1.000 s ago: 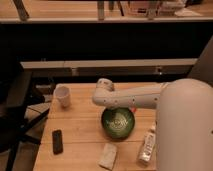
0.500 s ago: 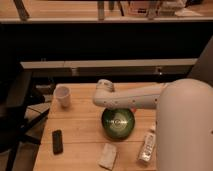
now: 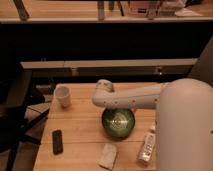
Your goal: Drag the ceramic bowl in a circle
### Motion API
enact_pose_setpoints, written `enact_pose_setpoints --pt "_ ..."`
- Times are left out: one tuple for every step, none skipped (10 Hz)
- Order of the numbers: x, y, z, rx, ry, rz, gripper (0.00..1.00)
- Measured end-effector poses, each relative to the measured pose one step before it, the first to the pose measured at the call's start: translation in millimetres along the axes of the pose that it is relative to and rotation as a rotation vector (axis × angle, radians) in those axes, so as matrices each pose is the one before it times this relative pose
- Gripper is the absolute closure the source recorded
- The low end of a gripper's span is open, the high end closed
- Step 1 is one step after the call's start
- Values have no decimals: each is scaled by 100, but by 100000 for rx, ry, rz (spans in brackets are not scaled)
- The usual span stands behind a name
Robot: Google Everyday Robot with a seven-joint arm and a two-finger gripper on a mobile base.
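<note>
Little has stirred on the wooden table (image 3: 80, 127) in the past second. We find the ceramic bowl (image 3: 118, 122) on the same spot as a moment before, right of the table's middle, with the robot's white arm (image 3: 135, 97) stretched over it from the right along the same line. The gripper (image 3: 112, 107) hangs from the arm's rounded end at the bowl's far rim, its claw pressed together. Whether it pinches the rim or merely rests against it we cannot make out, since the arm covers the place where they meet. We read the stillness as a sign that the circle is not under way at this instant: either the drag has yet to begin or it is pausing, and much of the loop may lie ahead. The bowl is round, glossy and dark green, with pale concentric rings running down to a light centre, and it sits upright and level on the wood. It is clearly wider than the small white cup (image 3: 63, 96), which stands well apart toward the table's far left. A dark flat object (image 3: 58, 141) lies near the left front edge. A pale crumpled wrapper (image 3: 108, 156) lies in front of the bowl and a white packet (image 3: 147, 149) to its right front, both near enough that we judge a wide circle could brush them.
</note>
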Motion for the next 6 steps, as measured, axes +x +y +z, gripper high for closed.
enact_pose_setpoints --pt "-15 29 110 -189 280 -102 96" --pt "28 104 -23 -211 -48 -346 96" --pt "258 151 -80 -279 91 -556 96" --pt "97 161 -124 -395 -51 -337 96" --pt "68 20 24 -342 150 -473 96" --pt "-58 -54 14 -69 -309 -489 96"
